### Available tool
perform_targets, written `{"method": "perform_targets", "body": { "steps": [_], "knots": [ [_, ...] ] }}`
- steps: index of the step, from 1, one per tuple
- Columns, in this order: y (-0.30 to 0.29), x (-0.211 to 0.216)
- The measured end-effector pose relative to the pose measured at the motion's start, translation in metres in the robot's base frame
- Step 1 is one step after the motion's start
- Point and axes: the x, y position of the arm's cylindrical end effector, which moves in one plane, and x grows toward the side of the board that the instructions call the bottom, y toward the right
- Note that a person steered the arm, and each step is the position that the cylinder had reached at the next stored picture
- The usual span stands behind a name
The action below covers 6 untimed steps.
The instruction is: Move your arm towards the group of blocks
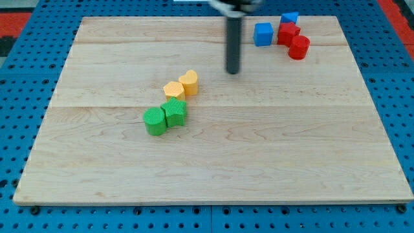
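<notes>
Rod tip over the wooden desk, between two clusters of blocks.

My tip (pixel 232 72) rests on the desk (pixel 213 162); it is a bare rod with no fingers to open or close. From the tip, the yellow heart block (pixel 189 82), yellow block (pixel 174 90), green block (pixel 174 112) and green cylinder (pixel 154 121) lie toward the view's lower left; the blue cube (pixel 262 33), small blue block (pixel 290 18), red block (pixel 288 33) and red cylinder (pixel 299 47) sit to its upper right.

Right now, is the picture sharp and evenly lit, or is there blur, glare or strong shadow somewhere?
In the camera view, light is even and soft on the wooden board, with no glare; the green blocks and yellow blocks cast only faint shadows. My tip is blurred, and the rod's top blurs at the view's top edge. The whole view is slightly soft, so the edges of the red blocks and blue blocks look fuzzy.
</notes>
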Motion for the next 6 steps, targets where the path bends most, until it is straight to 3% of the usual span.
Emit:
{"method": "perform_targets", "body": {
  "steps": [2, 3, 4, 6],
  "knots": [
    [0.025, 0.002],
    [0.002, 0.01],
    [0.041, 0.02],
    [0.132, -0.01]
  ]
}}
